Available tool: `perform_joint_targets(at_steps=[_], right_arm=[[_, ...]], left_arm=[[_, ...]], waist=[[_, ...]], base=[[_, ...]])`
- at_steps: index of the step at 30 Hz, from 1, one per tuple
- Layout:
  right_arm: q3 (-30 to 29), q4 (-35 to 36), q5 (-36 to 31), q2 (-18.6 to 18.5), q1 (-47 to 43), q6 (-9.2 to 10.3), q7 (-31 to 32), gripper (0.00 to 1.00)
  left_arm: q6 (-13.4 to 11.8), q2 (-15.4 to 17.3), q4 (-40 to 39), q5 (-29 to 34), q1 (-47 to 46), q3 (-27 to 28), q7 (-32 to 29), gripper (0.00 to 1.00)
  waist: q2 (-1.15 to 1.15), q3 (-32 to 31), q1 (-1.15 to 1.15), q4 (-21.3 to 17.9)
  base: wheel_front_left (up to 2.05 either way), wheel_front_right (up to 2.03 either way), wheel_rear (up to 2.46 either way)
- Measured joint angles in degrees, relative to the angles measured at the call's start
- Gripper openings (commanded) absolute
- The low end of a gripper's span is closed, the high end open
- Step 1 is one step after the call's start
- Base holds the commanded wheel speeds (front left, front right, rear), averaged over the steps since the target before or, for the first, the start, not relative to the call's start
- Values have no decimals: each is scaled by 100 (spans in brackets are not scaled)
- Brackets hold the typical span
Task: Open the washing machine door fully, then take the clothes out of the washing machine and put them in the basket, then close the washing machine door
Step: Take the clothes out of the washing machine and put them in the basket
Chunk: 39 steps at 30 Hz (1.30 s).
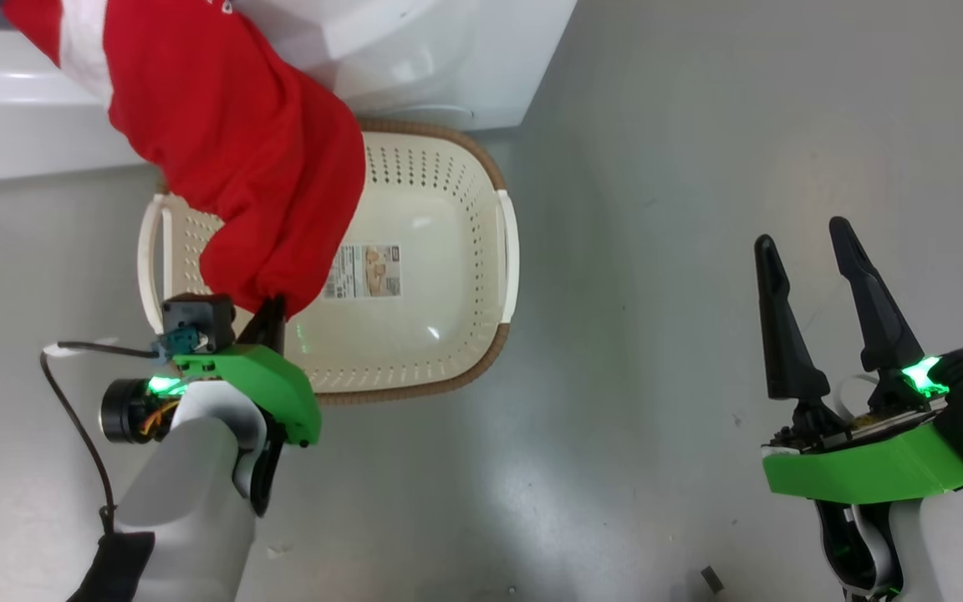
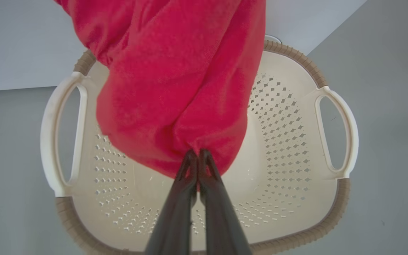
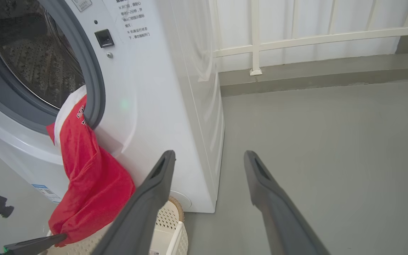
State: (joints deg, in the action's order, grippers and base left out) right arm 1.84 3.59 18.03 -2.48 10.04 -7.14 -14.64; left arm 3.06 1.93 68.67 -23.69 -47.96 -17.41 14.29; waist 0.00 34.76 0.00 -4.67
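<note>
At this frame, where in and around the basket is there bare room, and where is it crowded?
The basket bottom is bare from the sticker to the right handle and along the near rim. Its left side is crowded: the red garment hangs there from the washing machine, pinched by the left gripper. Open floor lies between basket and right gripper.

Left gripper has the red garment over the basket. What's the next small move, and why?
Probably draw the left gripper back from the washing machine before letting go: it is shut on the red garment above the basket, but the fabric's upper end hangs over the gasket into the drum.
</note>
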Motion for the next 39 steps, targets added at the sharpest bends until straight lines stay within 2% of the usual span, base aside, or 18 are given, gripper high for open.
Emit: perform_joint_targets(at_steps=[16, 39], right_arm=[[60, 26, -8, -2, 210, 0, 0, 100], [85, 15, 0, -2, 319, 0, 0, 100]], left_arm=[[-1, -38, 315, 10, -56, -172, 0, 0], [-7, -47, 539, -120, -161, -293, -29, 0]], waist=[[0, 403, 0, -54], [0, 467, 0, -99]], base=[[0, 0, 0], [0, 0, 0]])
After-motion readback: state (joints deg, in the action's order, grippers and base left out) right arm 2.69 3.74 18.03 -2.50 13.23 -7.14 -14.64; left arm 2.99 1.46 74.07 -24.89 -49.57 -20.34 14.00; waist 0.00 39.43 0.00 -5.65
